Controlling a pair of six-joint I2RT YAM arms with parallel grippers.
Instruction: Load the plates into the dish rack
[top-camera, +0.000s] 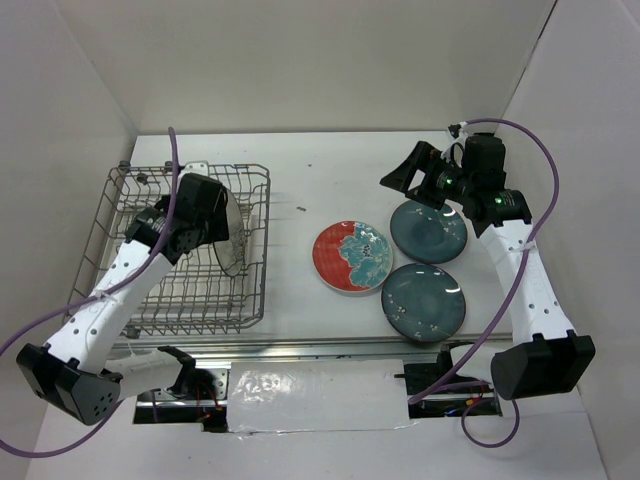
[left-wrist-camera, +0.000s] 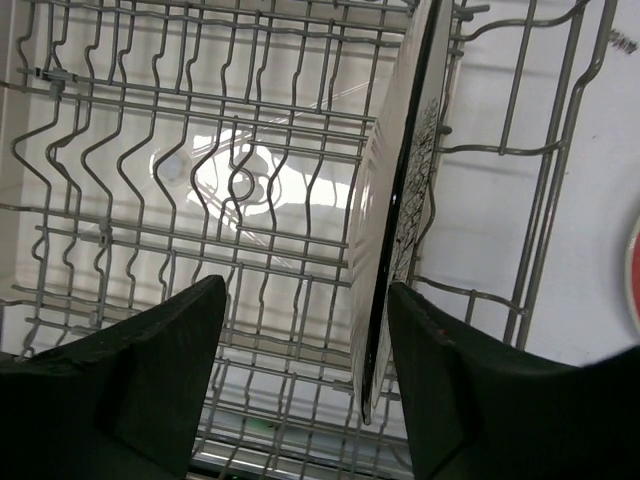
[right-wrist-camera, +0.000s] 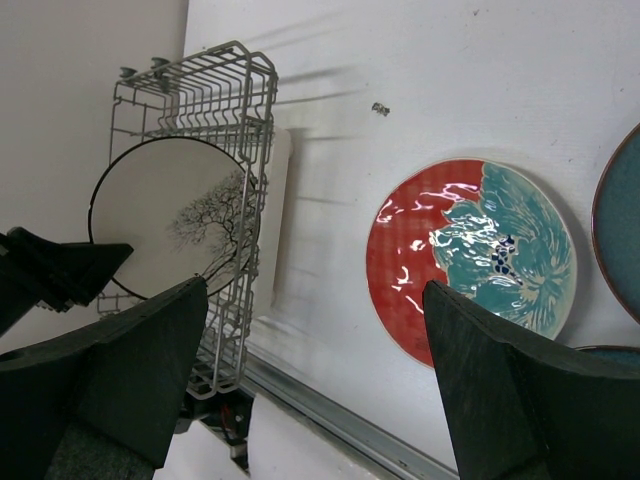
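Three plates (top-camera: 423, 300) lie flat on the table's (top-camera: 320, 190) right half, nearest the right jaws, spread wide; left jaws stand apart astride the cream plate (left-wrist-camera: 385, 250) in the dish rack (top-camera: 190, 300).

The left arm (top-camera: 105, 305) and right arm (top-camera: 530, 285) share one build: white link shells, black blocky joint housings, and a black base block (top-camera: 55, 375), the left one dotted with small holes. A purple cable (top-camera: 540, 160) loops along each. Green lights (top-camera: 450, 181) glow on the right wrist. The left gripper (left-wrist-camera: 305, 288) and right gripper (right-wrist-camera: 315, 288) have dark, matte, wedge-shaped fingers.
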